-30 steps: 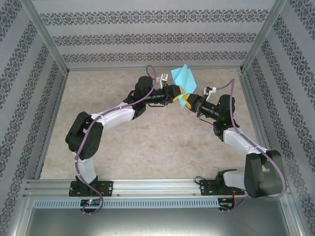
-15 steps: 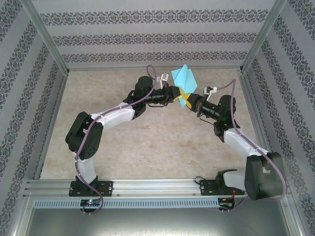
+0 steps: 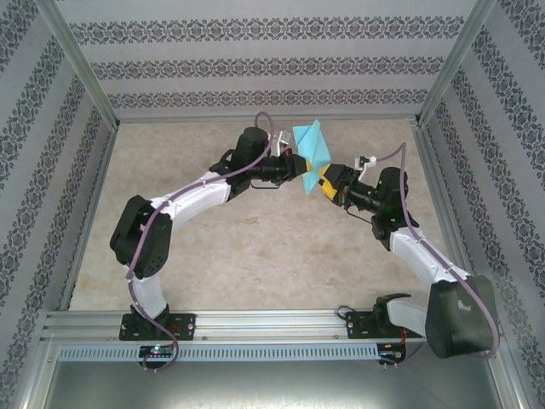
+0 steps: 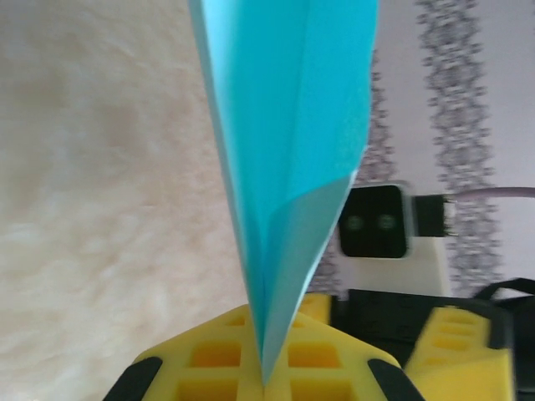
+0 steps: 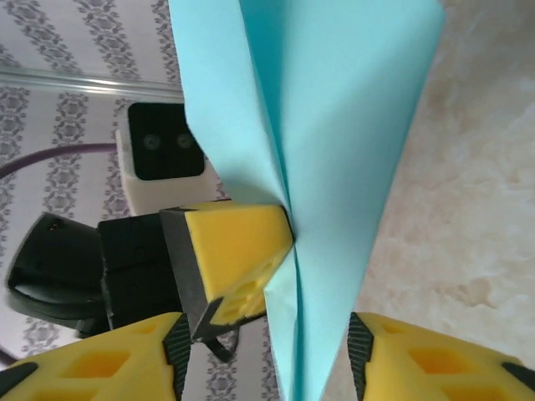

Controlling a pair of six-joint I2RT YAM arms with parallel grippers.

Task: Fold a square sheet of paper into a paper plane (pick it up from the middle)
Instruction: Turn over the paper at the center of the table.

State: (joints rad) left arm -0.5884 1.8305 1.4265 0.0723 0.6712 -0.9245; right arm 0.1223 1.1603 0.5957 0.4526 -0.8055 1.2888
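Both arms reach in toward the far middle of the table and meet there; the folded cyan paper is held up in the air between them, clear of the table top, its wide end fanning toward the back wall and its narrow end down between the two grippers; left gripper is clamped tight on the paper, yellow pads pressed together on the pointed lower end right along the centre crease, paper rising straight up out of the pinch in the left wrist view; paper looks like a slim dart shape, two layers showing, one flap edge curling open on the right side; right gripper has its jaws apart, yellow fingers standing either side of the paper with a clear gap on the left side; cannot tell if the right-hand finger touches the paper edge, looks very close; no grip from the right gripper; in the right wrist view one left finger shows pushed flat against the paper face just above the right gripper's opening; grippers just beside each other, nearly nose to nose in the top view; each wrist camera block visible from the other wrist; table is pale marbled beige, patterned wallpaper around, aluminium rail at the near edge with both arm bases on it
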